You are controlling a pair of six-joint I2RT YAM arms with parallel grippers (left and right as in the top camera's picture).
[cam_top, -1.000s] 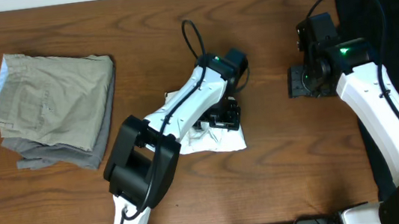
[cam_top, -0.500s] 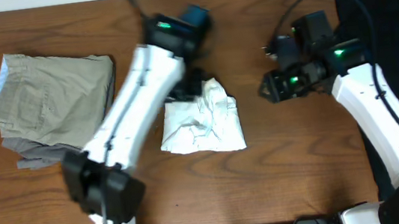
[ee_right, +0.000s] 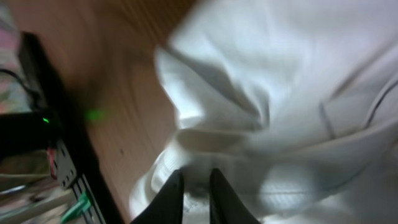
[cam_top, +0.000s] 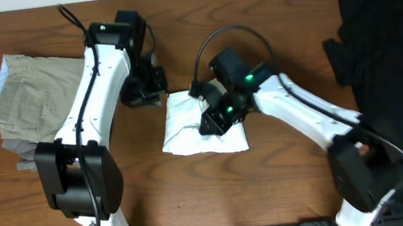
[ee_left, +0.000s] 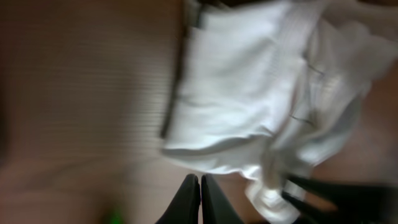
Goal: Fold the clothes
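White T-shirt [cam_top: 189, 133] lies crumpled mid-bench [cam_top: 293, 186]. Left gripper [ee_left: 199, 186] is fully closed with nothing in it that I can see, just off the shirt's far-left corner. Right gripper [ee_right: 194, 180] is above the shirt, jaws nearly together; I can't tell if it has cloth.

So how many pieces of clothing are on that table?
At least 4: crumpled white cotton T-shirt centre, folded khaki trousers left, grey garment under them, black red-edged garment right; more may hide underneath.
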